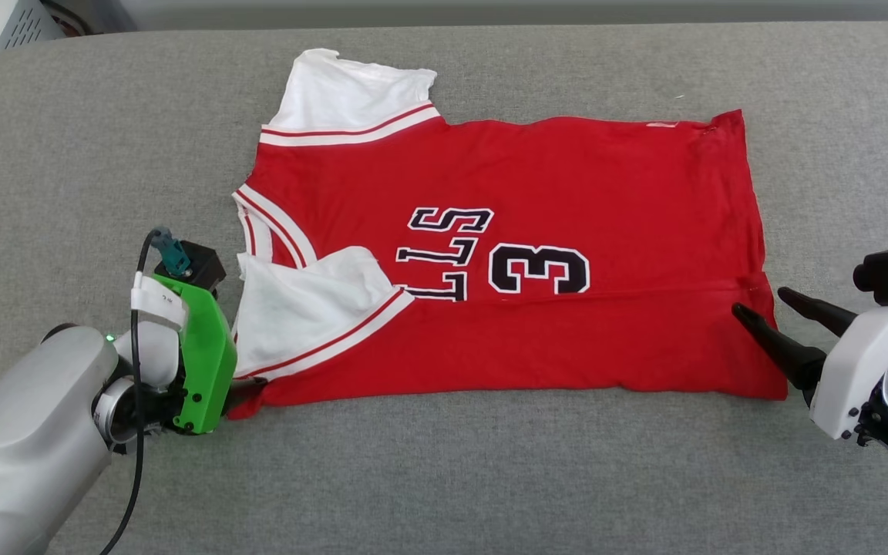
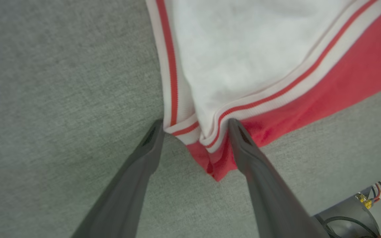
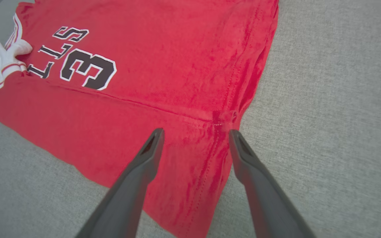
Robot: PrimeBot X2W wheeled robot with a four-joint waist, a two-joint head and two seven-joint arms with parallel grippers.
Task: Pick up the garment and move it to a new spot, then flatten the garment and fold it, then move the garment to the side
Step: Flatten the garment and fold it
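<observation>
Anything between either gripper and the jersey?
Nothing visible. The left gripper, jaws open, straddles the jersey at its near sleeve-side corner; the right gripper, jaws open, sits at its hem edge.

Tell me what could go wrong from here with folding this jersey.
1. The left pincer is open astride a bunched corner of the garment, where the near sleeve overlaps red cloth; it might catch only one layer.
2. The right pincer is open at the hem, by the folded flap's edge; grabbing only the top layer could undo that fold.
3. The far sleeve sticks out and may stay crooked.
</observation>
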